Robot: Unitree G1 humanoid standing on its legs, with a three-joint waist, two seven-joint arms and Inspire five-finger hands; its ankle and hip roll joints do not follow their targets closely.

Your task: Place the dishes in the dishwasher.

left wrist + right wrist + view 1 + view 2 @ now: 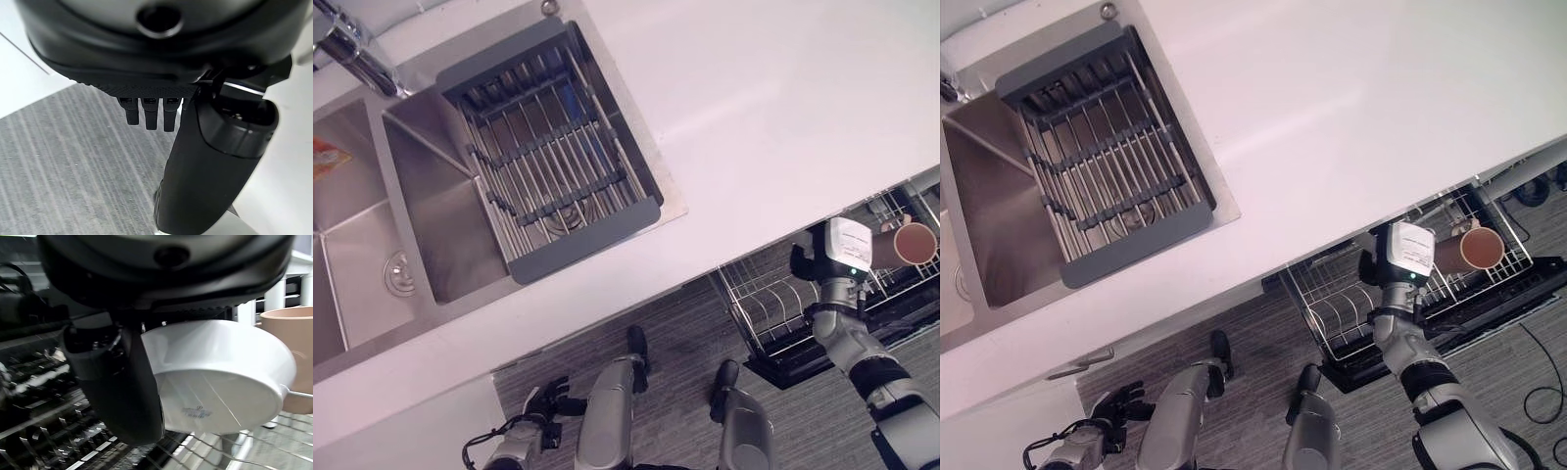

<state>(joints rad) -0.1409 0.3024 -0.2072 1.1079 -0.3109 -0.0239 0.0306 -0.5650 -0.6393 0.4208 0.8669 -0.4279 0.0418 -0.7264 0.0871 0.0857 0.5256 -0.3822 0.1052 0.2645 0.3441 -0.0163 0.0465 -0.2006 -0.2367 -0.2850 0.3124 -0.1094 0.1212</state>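
Dishes for this task appear at the pulled-out dishwasher rack [1410, 284], a wire basket below the edge of the white counter [1351, 117]. A white bowl [220, 377] is in the right hand [117, 382]: the right wrist view shows the thumb pressed against the bowl's side, its underside facing the camera, with the rack's wires just beneath; the fingers on the far side are hidden, but the bowl is evidently clamped. Just beside the bowl stands a tan mug [1474, 250], its open mouth visible from the head cameras, seated in the rack's far end. The mug therefore counts as loaded; the bowl is over the rack but, as far as can be judged, not yet released. The nearer part of the rack shows rows of bare tines with nothing in them. At the counter's other end, the steel sink [431, 235] carries a grey drying rack [553, 157] across its basin, and that rack holds no dishes; an orange item [328, 157] lies in the adjoining basin, too cropped to identify. By this evidence, setting down the bowl appears to be the main step remaining. The left hand [543, 406] hangs low beside the body over the grey striped floor [73, 171], fingers relaxed and holding nothing.
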